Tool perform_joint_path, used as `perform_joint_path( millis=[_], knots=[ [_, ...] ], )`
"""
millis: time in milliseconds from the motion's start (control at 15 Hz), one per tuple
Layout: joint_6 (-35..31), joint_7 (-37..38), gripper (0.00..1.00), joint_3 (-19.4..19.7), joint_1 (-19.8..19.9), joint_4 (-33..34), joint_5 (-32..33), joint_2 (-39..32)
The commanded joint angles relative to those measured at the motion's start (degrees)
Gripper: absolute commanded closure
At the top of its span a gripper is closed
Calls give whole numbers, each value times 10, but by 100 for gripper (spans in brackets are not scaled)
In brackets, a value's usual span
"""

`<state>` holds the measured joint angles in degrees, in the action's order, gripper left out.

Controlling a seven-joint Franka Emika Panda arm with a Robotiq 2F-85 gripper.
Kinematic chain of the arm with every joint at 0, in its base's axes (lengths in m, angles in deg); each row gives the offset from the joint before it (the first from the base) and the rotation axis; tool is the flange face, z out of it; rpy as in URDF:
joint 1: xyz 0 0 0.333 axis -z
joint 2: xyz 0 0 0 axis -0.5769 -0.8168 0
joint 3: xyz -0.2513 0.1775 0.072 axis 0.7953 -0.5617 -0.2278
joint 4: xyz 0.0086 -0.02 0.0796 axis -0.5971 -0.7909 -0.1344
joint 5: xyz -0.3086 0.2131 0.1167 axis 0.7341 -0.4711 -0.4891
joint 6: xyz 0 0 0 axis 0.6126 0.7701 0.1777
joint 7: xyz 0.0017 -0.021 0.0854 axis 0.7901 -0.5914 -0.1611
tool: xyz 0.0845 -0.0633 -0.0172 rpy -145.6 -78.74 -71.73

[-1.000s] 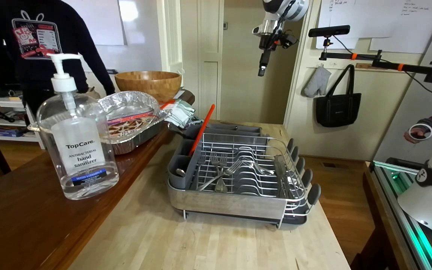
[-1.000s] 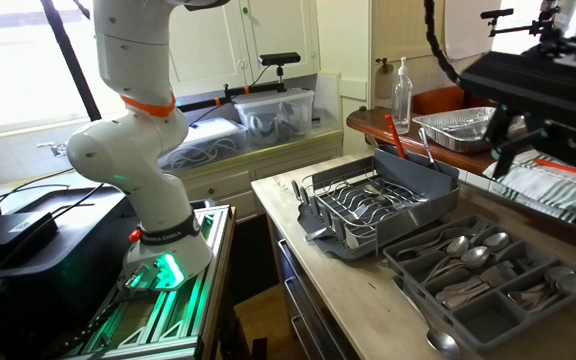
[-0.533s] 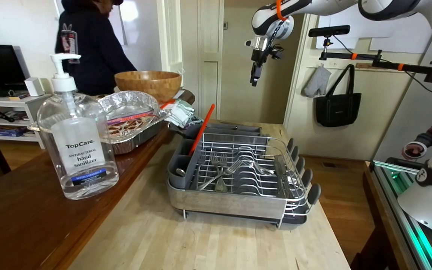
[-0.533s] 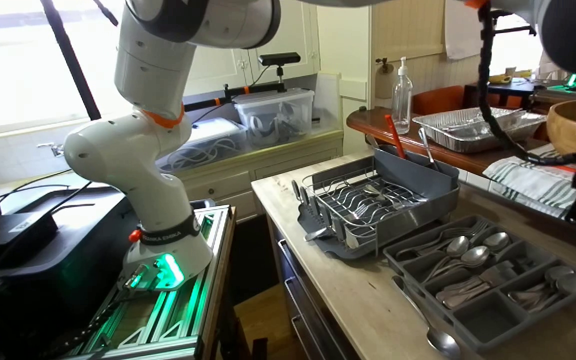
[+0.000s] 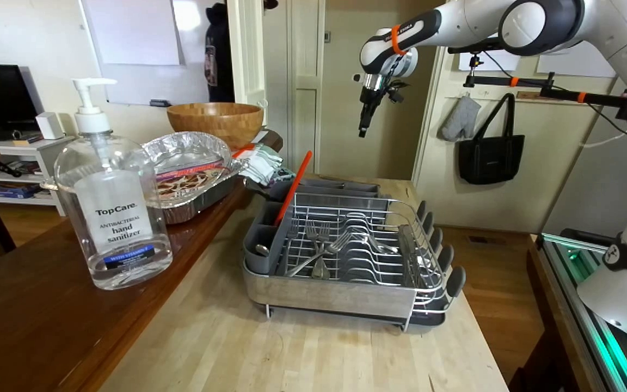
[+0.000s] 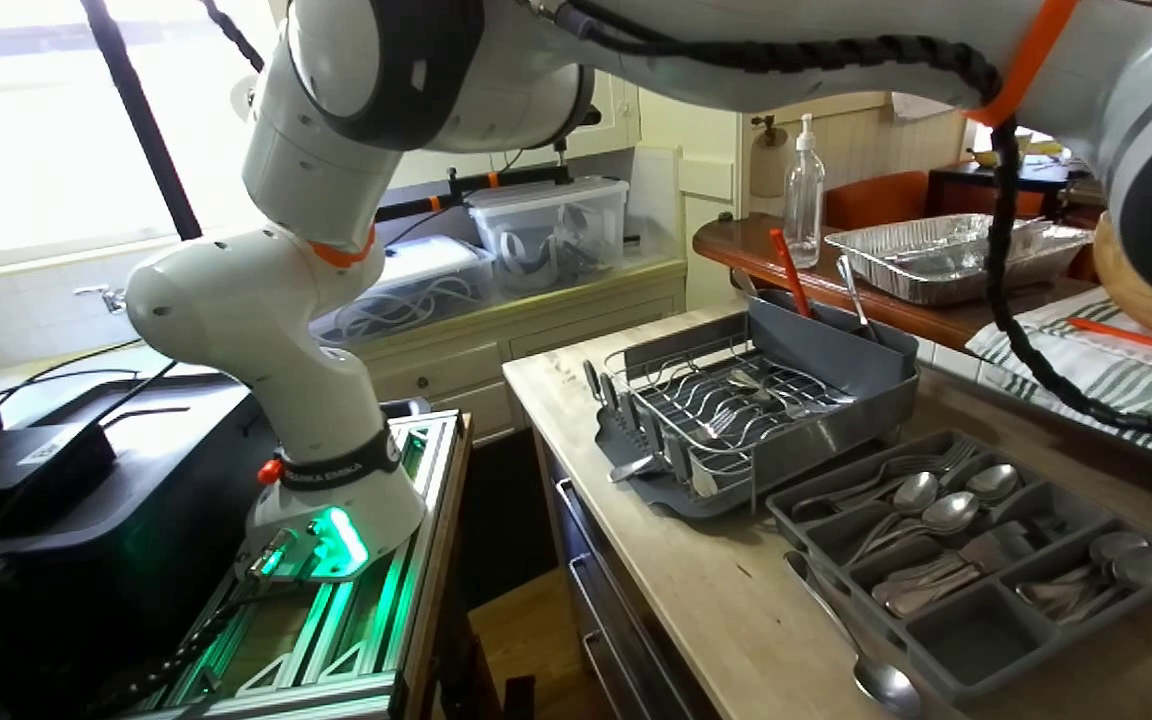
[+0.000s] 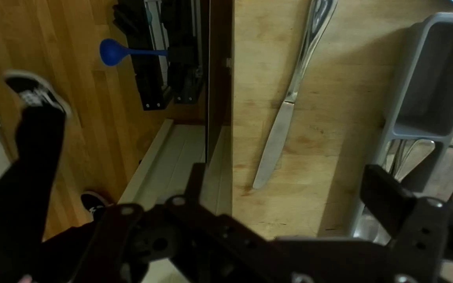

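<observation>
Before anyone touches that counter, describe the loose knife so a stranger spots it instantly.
In the wrist view, start from the wooden counter, then the gray tray on its right. Between the tray and the counter's left edge lies a long metal knife, its handle cut off at the picture's top. Unlike the cutlery inside the tray, it lies loose on the wood, its flat blade fully visible.

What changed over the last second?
In an exterior view, the gripper dropped and shifted slightly toward picture left; the person moved toward picture right. Nothing grasped or released: gripper stays open, empty. The dish rack and cutlery tray are unmoved.
</observation>
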<state>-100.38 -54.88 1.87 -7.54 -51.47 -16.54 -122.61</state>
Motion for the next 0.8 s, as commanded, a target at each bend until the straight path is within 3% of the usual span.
perform_joint_path(
  millis=[0,133,400,467,733],
  knots=[
    [0,1,0,0,0,2,0,0],
    [-35,24,0,11,-2,-8,1,-12],
    [-41,95,0,41,2,7,5,-77],
    [-27,120,0,19,22,17,34,-95],
    [-2,145,0,15,26,26,92,-153]
  ],
)
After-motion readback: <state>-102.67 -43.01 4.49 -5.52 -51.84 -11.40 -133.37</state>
